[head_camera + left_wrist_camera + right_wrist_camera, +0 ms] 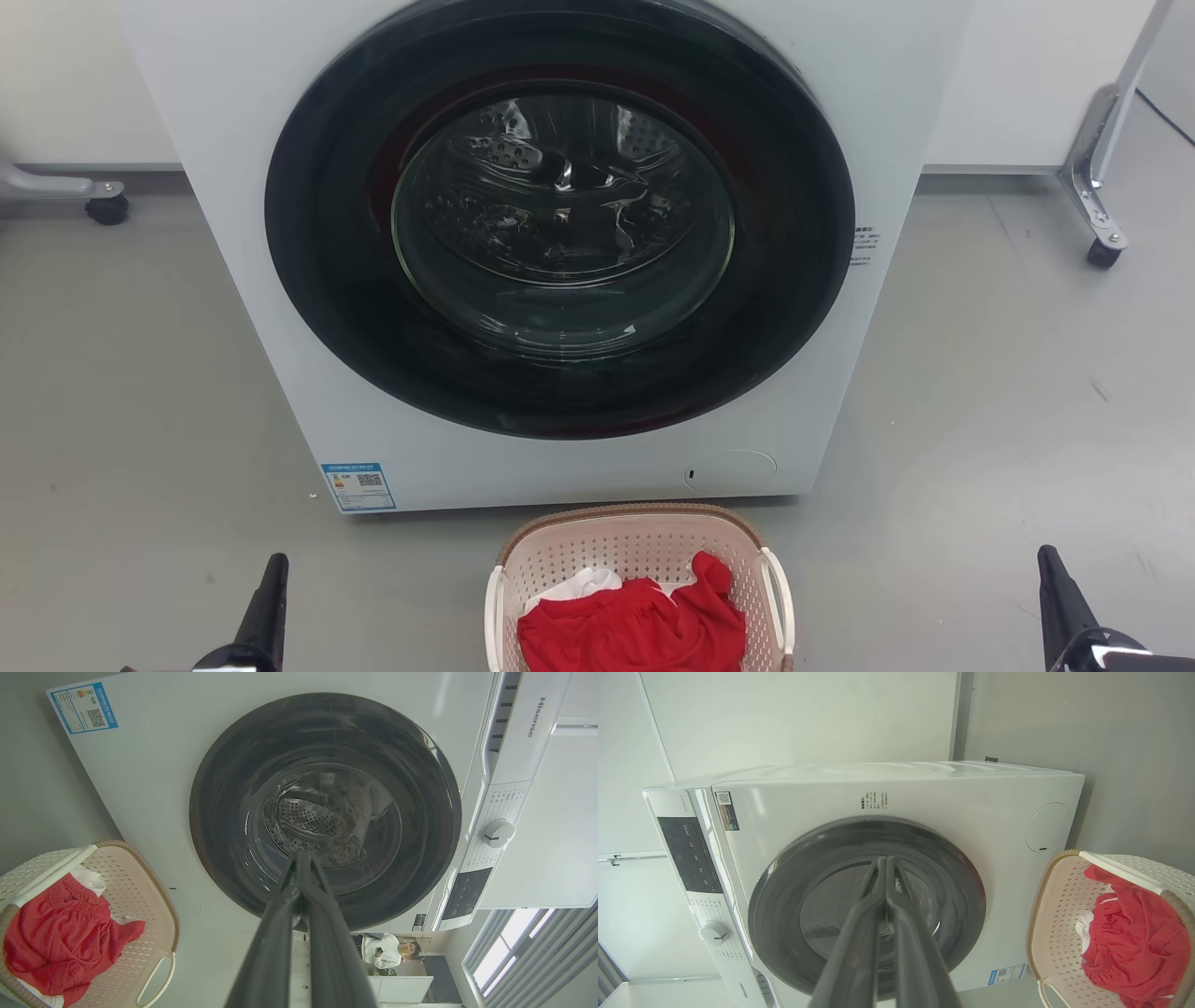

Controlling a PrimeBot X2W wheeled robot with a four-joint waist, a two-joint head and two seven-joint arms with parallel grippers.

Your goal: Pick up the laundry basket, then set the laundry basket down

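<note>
The laundry basket (635, 546) sits on the grey floor just in front of the washer, at the bottom middle of the head view. It is pale pink-cream, perforated, with a brown woven rim and white side handles. Red and white clothes (644, 625) lie in it. The basket (140, 896) appears at the lower left of the left wrist view, and the basket (1057, 914) at the lower right of the right wrist view. My left gripper (271, 583) is shut, well left of the basket. My right gripper (1050, 579) is shut, well right of it. Neither touches the basket.
A white front-loading washer (560, 252) with a closed dark round door stands right behind the basket. Wheeled metal frame legs stand at the far left (103, 201) and far right (1102, 243). A person (390, 952) sits in the background of the left wrist view.
</note>
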